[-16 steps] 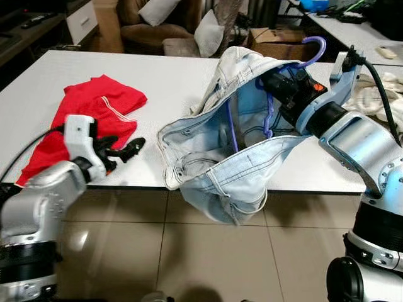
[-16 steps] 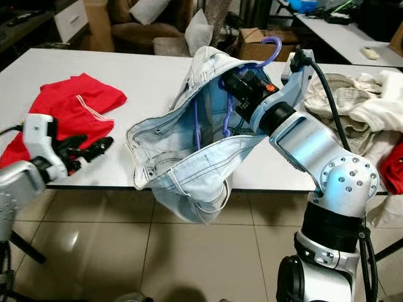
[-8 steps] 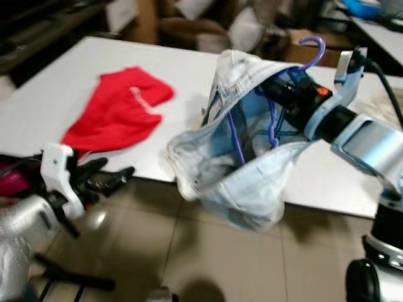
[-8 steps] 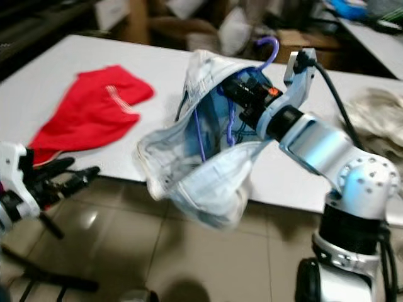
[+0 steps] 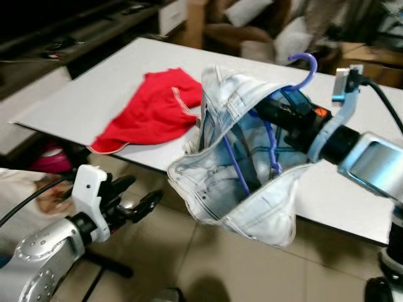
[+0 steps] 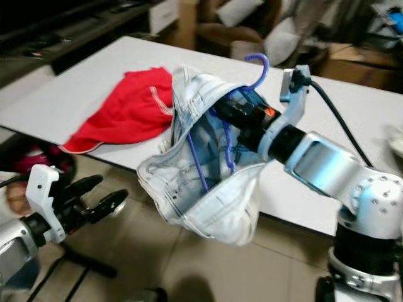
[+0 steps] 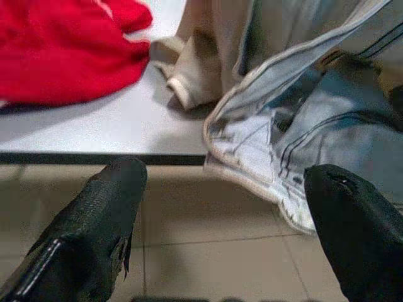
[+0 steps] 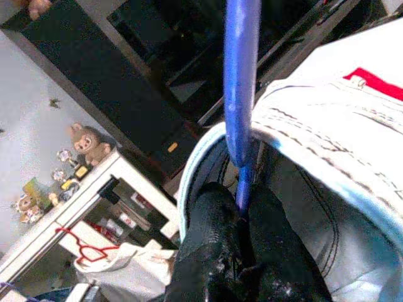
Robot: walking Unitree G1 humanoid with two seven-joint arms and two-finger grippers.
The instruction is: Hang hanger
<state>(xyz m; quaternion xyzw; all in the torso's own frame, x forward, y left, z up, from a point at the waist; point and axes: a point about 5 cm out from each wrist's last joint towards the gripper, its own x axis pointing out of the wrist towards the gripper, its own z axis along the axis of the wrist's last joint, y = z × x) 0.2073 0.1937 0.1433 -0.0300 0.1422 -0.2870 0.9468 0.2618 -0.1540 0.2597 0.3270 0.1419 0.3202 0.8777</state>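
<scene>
A purple plastic hanger [image 5: 303,63] carries light blue denim shorts [image 5: 242,182], which hang off the white table's front edge. My right gripper [image 5: 277,113] is shut on the hanger neck, tucked inside the denim waist. In the right wrist view its fingers [image 8: 220,251] pinch the blue hanger [image 8: 241,94] stem. My left gripper [image 5: 138,201] is open and empty, low in front of the table over the tiled floor. In the left wrist view its fingertips [image 7: 107,207] stand wide apart, facing the shorts' hem [image 7: 264,151].
A red garment [image 5: 154,107] lies on the white table [image 5: 94,100], left of the shorts. A sofa with cushions [image 5: 264,25] stands behind the table. A dark low cabinet [image 5: 63,31] is at the far left. A dark stand leg [image 5: 107,264] crosses the floor below my left arm.
The view has swung, so the table now runs diagonally. My right gripper keeps its hold on the hanger with the shorts. My left gripper has dropped lower, off the table's front.
</scene>
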